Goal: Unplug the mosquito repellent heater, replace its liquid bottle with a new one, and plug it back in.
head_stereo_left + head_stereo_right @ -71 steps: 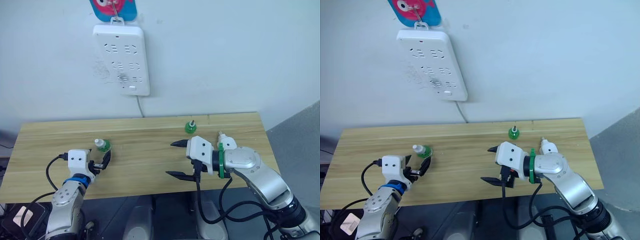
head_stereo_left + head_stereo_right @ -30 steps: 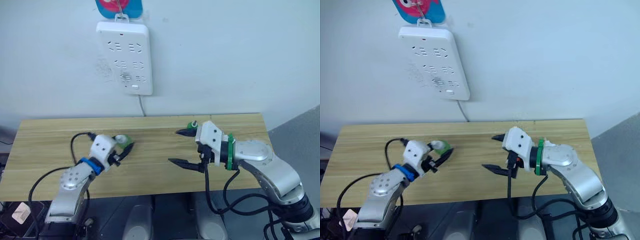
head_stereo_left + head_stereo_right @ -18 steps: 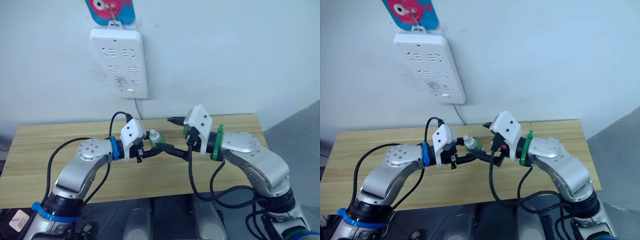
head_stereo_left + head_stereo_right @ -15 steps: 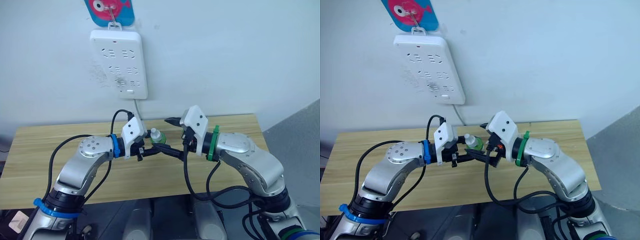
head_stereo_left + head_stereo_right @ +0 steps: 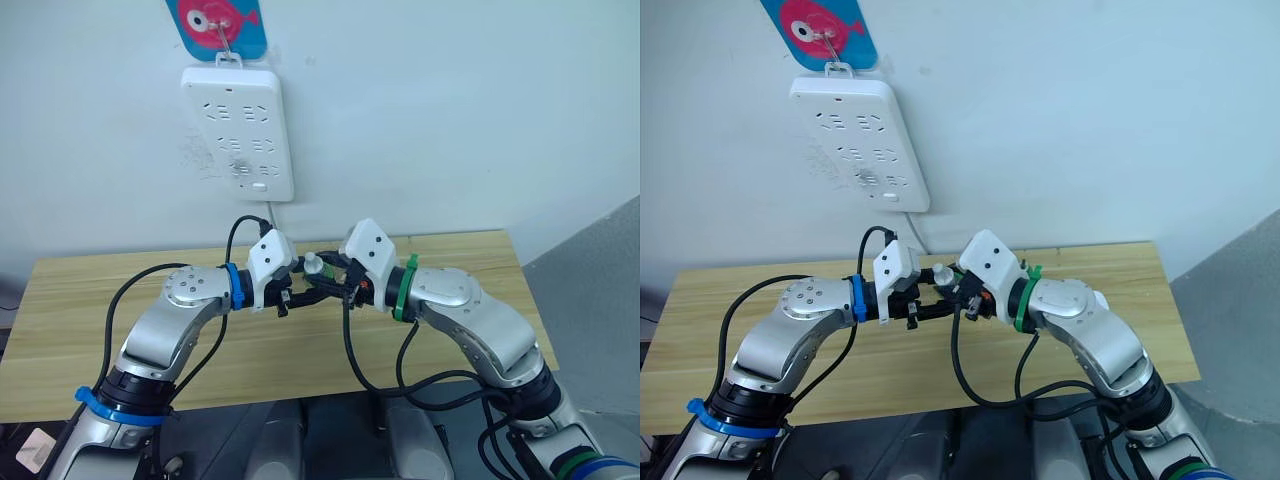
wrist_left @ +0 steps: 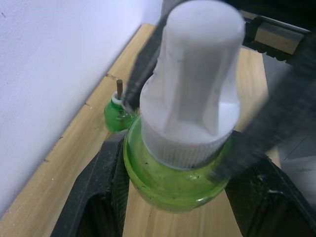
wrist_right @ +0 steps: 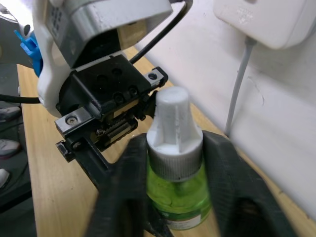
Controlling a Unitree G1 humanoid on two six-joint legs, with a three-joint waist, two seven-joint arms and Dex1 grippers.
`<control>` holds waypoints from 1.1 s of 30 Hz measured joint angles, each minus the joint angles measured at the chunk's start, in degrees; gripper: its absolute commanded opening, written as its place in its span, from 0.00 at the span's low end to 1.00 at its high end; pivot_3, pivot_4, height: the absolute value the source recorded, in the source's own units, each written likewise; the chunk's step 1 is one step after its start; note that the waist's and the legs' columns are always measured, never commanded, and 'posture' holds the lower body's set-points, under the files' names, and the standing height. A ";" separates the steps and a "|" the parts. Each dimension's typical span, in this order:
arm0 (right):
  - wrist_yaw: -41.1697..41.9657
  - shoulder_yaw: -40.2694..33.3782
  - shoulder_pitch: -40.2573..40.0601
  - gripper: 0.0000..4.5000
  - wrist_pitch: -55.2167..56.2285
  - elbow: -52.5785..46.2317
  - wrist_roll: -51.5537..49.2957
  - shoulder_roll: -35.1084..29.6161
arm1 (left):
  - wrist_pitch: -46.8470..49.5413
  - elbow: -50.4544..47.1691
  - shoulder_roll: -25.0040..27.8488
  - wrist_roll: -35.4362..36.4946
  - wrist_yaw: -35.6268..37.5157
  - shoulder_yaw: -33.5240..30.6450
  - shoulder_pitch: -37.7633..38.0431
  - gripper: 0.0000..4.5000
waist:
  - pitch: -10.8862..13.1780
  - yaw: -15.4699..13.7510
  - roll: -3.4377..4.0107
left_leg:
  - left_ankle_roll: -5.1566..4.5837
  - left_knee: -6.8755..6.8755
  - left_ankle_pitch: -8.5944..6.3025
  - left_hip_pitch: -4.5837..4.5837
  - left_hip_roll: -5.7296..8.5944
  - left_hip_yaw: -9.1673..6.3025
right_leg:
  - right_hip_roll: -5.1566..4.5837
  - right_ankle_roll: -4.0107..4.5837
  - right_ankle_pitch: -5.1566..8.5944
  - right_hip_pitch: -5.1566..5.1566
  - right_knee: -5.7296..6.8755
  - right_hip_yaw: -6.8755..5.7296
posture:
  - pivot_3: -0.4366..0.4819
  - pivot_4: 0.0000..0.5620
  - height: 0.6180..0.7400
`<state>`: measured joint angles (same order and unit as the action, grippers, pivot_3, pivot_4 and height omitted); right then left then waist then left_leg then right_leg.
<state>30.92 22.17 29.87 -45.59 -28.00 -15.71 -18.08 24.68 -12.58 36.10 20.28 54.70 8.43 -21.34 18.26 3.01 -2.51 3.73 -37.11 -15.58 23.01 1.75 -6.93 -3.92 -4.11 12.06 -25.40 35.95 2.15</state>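
Above the near-middle of the wooden surface (image 5: pixel 90 330), the two arms meet tip to tip, lifted clear of the wood. The left gripper (image 5: pixel 300 296) has its jaws closed around the green body of a liquid bottle (image 6: pixel 180 163), a small green bottle with a ribbed white cap (image 6: pixel 195 79); in the left wrist view the black fingers (image 6: pixel 106 182) press against both sides of the green glass. The right gripper (image 5: pixel 335 284) comes in from the opposite side, and in the right wrist view its two fingers (image 7: pixel 229 173) stand on either side of the same bottle, at the white cap just above the green body; whether those jaws are pressing on it or only flanking it cannot be told. The bottle stands upright between the two grippers.

Farther back, near the wall edge of the surface, a second green bottle (image 6: pixel 116 114) stands without a cap, a thin dark wick rising from its neck.

On the wall beyond hangs a long white power strip (image 5: pixel 238 133), its cord (image 5: pixel 271 215) dropping toward the surface, under a pink and blue fish-shaped hook (image 5: pixel 217 22). I cannot make out the mosquito repellent heater.
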 measured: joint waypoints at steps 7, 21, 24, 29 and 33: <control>0.68 -0.09 0.00 0.24 1.96 0.41 0.48 0.12 | -0.84 0.13 -0.43 0.55 0.73 -1.33 0.45 0.67 | -0.97 0.18 0.05 | 0.02 -0.02 0.04 -0.03 0.00 0.02 | 0.01 0.01 -0.01 0.00 0.06 0.01 | 0.37 0.36 1.00; 2.86 -4.60 -0.66 0.24 2.12 0.55 -3.52 -0.50 | -4.47 6.94 -3.84 5.02 3.37 -5.37 3.26 1.00 | -1.41 0.24 0.03 | -0.16 -0.82 -0.03 -0.04 0.00 0.10 | 0.07 0.08 -0.05 0.03 0.67 0.15 | 0.35 0.34 1.00; 2.78 -4.94 -1.34 0.24 1.16 0.04 -4.09 -0.39 | -3.59 5.83 -4.86 6.51 3.42 -5.42 3.23 1.00 | -1.48 0.24 0.02 | -0.23 -0.93 -0.07 -0.11 0.01 0.11 | 0.08 0.08 -0.05 0.02 0.95 0.18 | 0.35 0.34 1.00; 2.74 -5.10 -1.36 0.24 0.66 -0.89 -4.73 -0.34 | -2.54 5.07 -5.25 7.07 3.42 -5.38 2.67 0.91 | -2.26 0.28 0.18 | -0.23 -0.92 -0.07 -0.15 -0.14 0.10 | 0.28 0.12 -0.07 0.02 0.99 0.19 | 0.35 0.34 1.00; 2.70 -5.10 -1.36 0.24 0.16 -0.93 -4.87 -0.31 | -1.48 4.08 -5.90 7.70 3.52 -5.19 2.44 0.65 | -2.33 0.30 0.19 | -0.22 -0.93 -0.07 -0.15 -0.13 0.13 | 0.28 0.12 -0.07 0.02 0.99 0.22 | 0.35 0.35 1.00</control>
<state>33.62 17.07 28.51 -45.43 -28.93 -20.58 -18.39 23.20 -8.50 30.20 27.98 58.23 3.24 -18.91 15.92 3.31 -2.32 3.51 -38.04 -15.65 22.86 1.62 -6.79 -3.65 -3.99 11.99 -25.38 36.93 2.37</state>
